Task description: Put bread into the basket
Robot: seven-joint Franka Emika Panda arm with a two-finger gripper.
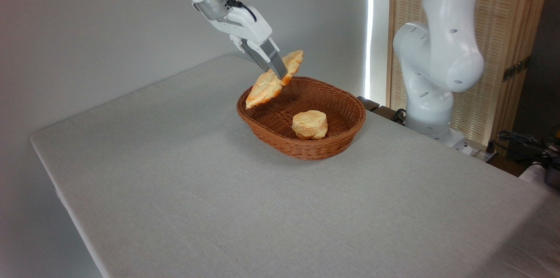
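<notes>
The bread (265,87) is a long golden-orange pastry with pointed ends. It hangs tilted in the air, its lower tip over the left rim of the basket (339,149). My gripper (280,74) comes down from the upper left and is opening around the middle of the bread. The basket is an oval brown wicker one standing on the table's far half, just below the bread. The far end of the bread sticks up behind the fingers (274,64).
A small round pale bun (310,124) lies inside the basket, right of centre. The table (183,190) has a grey cloth, and its edges run along the left and back. The arm's white base (431,89) stands at the back right, with cables beside it.
</notes>
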